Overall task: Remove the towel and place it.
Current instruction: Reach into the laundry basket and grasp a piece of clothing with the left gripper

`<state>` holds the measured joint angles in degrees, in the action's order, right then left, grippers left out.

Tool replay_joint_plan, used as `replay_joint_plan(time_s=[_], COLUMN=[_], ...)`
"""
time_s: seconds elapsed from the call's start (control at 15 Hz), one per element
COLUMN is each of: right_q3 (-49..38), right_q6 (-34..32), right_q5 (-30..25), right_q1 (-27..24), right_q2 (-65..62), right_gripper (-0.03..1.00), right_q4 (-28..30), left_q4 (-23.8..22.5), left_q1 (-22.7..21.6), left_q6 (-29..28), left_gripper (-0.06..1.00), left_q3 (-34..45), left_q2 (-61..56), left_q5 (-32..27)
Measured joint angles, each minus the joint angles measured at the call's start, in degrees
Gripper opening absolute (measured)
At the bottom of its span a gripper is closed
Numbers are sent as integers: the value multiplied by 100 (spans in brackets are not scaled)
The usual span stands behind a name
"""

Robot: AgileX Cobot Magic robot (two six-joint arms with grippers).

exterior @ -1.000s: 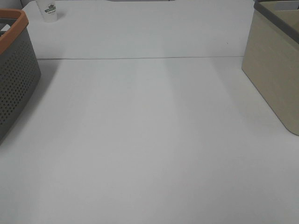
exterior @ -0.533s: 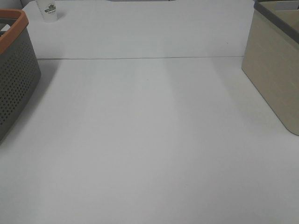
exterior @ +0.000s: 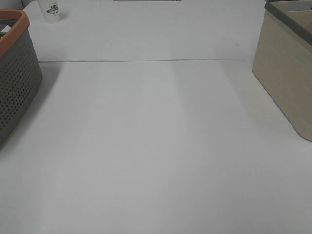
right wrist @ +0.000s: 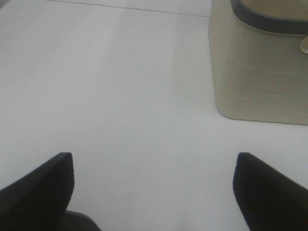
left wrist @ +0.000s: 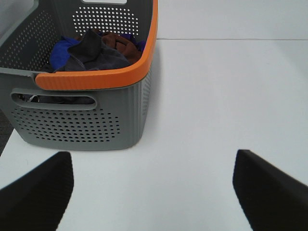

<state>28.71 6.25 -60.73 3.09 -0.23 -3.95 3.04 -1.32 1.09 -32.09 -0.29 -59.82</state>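
The towel (left wrist: 98, 54) is a dark charcoal-grey cloth lying crumpled on top of other cloths inside a grey perforated basket with an orange rim (left wrist: 96, 79). In the left wrist view my left gripper (left wrist: 154, 192) stands open over the white table, short of the basket, with nothing between its fingers (left wrist: 38, 192). My right gripper (right wrist: 154, 192) is open and empty too, over bare table near a beige bin (right wrist: 260, 72). Neither gripper shows in the exterior high view, where only the basket's side (exterior: 17, 83) is seen at the left edge.
A blue cloth (left wrist: 62, 52) and a rust-brown cloth (left wrist: 120, 42) lie beside the towel in the basket. The beige bin with a dark rim (exterior: 287, 73) stands at the right edge. A white paper cup (exterior: 51, 10) sits at the far left.
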Motion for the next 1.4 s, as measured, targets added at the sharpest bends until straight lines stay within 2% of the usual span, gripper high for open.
replay_joint_plan(time_s=[0.27, 0.73, 1.0, 1.07, 1.4], right_q3=[0, 0, 0, 0, 0], right_q6=[0, 0, 0, 0, 0], right_q5=[0, 0, 0, 0, 0], right_q1=[0, 0, 0, 0, 0], right_q2=[0, 0, 0, 0, 0], right_gripper=[87, 87, 87, 87, 87], right_q4=[0, 0, 0, 0, 0], left_q4=[0, 6, 6, 6, -115], left_q1=[0, 0, 0, 0, 0], left_q6=[-11, 132, 544, 848, 1455], left_gripper=[83, 82, 82, 82, 82], left_q3=[-11, -338, -636, -773, -1392], left_q2=[23, 1226, 2086, 2441, 3392], left_q5=[0, 0, 0, 6, -218])
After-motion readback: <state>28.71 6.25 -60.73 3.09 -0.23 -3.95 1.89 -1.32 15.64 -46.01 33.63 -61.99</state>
